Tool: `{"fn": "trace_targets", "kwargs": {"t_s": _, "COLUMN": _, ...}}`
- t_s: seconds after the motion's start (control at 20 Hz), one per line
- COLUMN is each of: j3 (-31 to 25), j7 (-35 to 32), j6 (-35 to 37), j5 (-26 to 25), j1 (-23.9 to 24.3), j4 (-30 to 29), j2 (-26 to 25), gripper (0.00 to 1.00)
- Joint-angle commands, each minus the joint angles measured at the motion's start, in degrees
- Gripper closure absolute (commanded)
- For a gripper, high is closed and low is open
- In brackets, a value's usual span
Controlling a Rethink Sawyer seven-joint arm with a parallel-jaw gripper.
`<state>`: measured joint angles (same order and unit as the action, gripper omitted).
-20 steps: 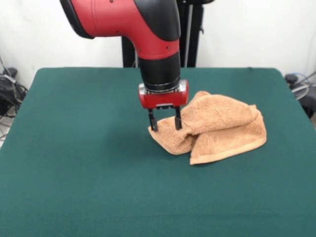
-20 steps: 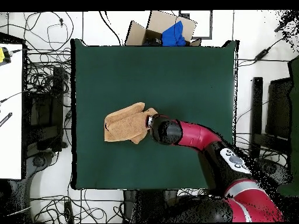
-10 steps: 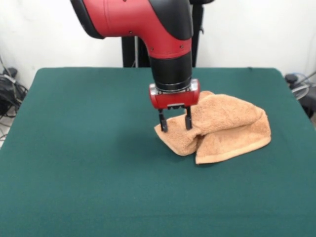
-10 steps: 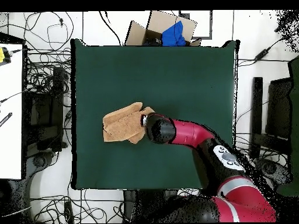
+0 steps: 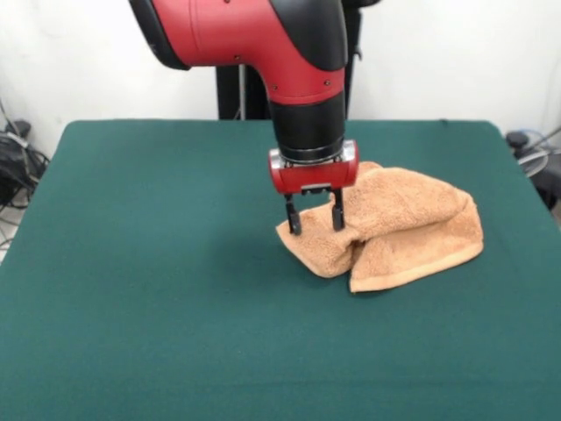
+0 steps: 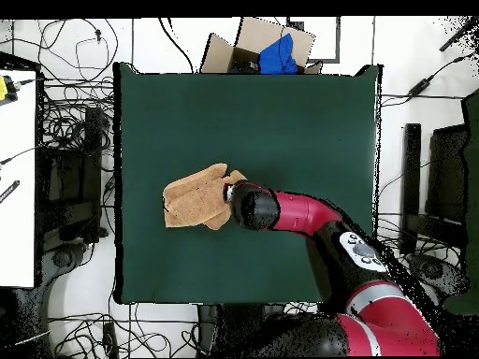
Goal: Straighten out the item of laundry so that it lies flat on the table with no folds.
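Gripper [image 5: 313, 212] hangs straight down from the red and black arm [image 5: 298, 79], its two black fingers [image 5: 294, 216] set wide apart — nearly fully open. The tips press into the near-left edge of the towel [image 5: 394, 230]; cloth bulges between and around them, but whether they actually clamp a fold can't be told from the front view. In the overhead view the wrist covers the gripper, so nothing more there.

Towel is a light-orange terry heap, crumpled and doubled over, hemmed border showing along its front edge. It lies on the green worktop [image 5: 158, 263] right of centre in the front view; seen from overhead the towel [image 6: 192, 198] sits left of centre, touching the arm's end [image 6: 253, 208].

Vs 0.5 s ago: gripper and towel have slid a touch further right in the front view, finger gap about the same, heap shape barely altered. Vs 1.0 s ago the shift is plainer — arm and towel both moved right together, and the towel's right end now reaches nearer the worktop edge.
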<state>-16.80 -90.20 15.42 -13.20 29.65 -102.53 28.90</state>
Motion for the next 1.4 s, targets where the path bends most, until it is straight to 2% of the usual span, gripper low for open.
{"fn": "trace_targets", "kwargs": {"t_s": 0.05, "j3": -6.17, "j7": -6.23, "j6": -1.55, "j5": 1.83, "j1": 2.23, "j4": 1.05, "j2": -2.65, "gripper": 0.0}}
{"fn": "trace_targets", "kwargs": {"t_s": 0.95, "j3": -12.52, "j7": -7.66, "j6": -1.97, "j5": 2.93, "j1": 6.56, "j4": -0.9, "j2": -4.2, "gripper": 0.0}}
{"fn": "trace_targets", "kwargs": {"t_s": 1.15, "j3": -12.94, "j7": -8.45, "j6": -0.71, "j5": 3.77, "j1": 5.98, "j4": -1.64, "j2": -2.16, "gripper": 0.0}}
{"fn": "trace_targets", "kwargs": {"t_s": 1.4, "j3": -7.88, "j7": -10.33, "j6": 5.08, "j5": 5.28, "j1": 0.88, "j4": -1.16, "j2": 4.02, "gripper": 0.0}}
